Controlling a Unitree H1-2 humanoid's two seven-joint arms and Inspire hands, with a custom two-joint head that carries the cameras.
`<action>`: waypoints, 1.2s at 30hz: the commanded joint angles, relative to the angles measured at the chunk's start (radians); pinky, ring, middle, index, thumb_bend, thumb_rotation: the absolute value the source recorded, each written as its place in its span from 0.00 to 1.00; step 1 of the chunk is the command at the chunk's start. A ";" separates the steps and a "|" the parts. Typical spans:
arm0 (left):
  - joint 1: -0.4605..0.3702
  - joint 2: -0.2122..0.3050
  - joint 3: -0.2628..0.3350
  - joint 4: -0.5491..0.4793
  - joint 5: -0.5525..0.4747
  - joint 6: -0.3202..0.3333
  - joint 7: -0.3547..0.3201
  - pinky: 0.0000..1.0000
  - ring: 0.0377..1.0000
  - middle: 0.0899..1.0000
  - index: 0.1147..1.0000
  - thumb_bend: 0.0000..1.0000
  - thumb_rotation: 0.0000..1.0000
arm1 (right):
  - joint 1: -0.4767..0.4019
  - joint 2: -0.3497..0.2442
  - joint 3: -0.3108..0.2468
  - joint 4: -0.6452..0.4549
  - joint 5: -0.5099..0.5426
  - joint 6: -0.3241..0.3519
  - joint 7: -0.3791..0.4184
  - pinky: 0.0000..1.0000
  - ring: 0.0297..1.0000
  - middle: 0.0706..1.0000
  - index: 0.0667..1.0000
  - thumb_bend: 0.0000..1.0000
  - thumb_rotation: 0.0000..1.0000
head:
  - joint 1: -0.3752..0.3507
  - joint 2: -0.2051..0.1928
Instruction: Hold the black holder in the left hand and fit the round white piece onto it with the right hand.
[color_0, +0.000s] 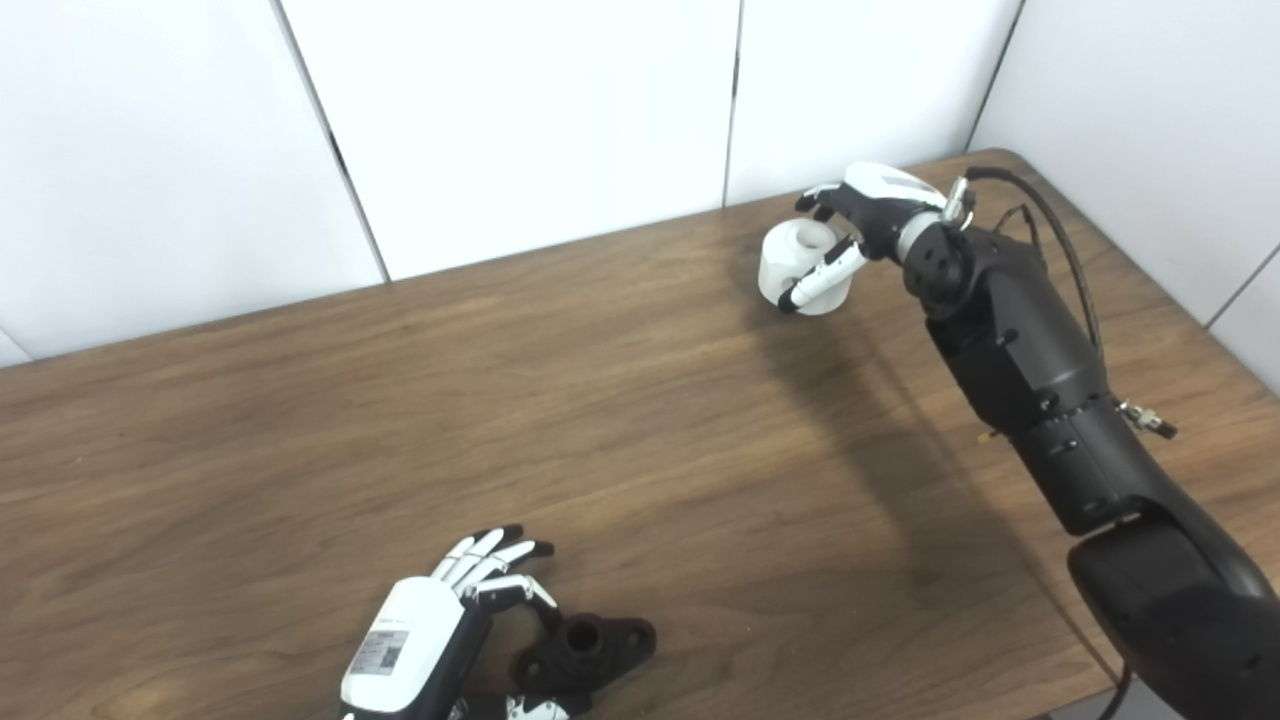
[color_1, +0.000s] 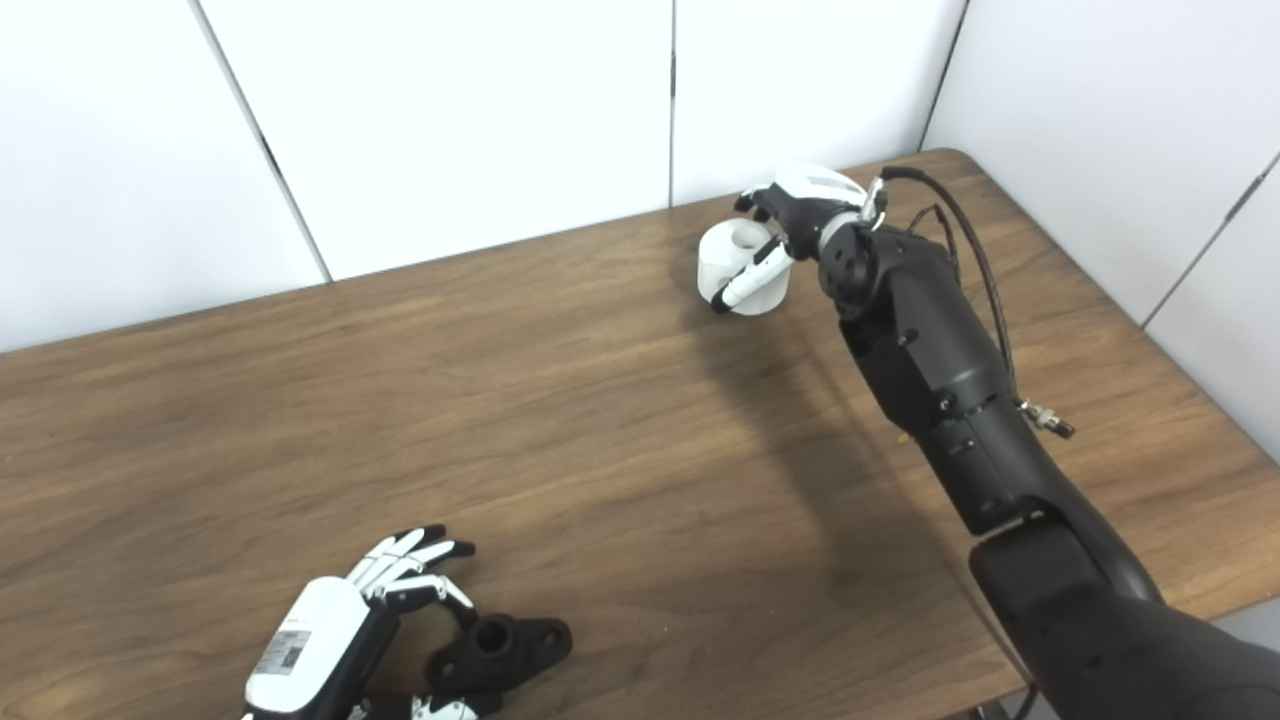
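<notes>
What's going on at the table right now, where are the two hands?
The right hand is at the far right of the wooden table, fingers wrapped around the round white piece, which looks to sit on or just above the tabletop. The left hand is at the near edge holding the black holder; its index finger and thumb are closed on it, the other fingers extended. The two parts are far apart, so nothing is fitted yet.

Left hand (color_0: 430, 630) low at near edge, index finger and thumb closed on the black holder. Right arm (color_0: 1040, 380) stretched far forward, right hand (color_0: 855, 225) curled, thumb across front.
</notes>
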 joint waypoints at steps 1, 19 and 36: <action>0.037 0.020 -0.010 0.017 0.037 0.046 -0.057 0.93 0.93 0.84 0.43 0.51 0.06 | -0.065 -0.014 0.002 0.002 -0.012 0.001 -0.031 0.86 0.94 0.85 0.88 0.91 0.36 | 0.002 -0.001; 0.043 0.005 -0.014 0.000 0.043 0.053 -0.054 0.93 0.92 0.83 0.43 0.51 0.06 | -0.082 -0.021 0.018 0.047 -0.024 0.001 -0.035 0.74 0.85 0.77 0.80 0.89 0.32 | 0.016 0.007; 0.039 0.002 -0.021 -0.017 0.047 0.070 -0.061 0.93 0.92 0.83 0.43 0.51 0.06 | -0.088 -0.076 0.099 0.024 -0.036 -0.004 -0.007 0.91 0.86 0.67 0.66 0.87 0.28 | 0.021 0.020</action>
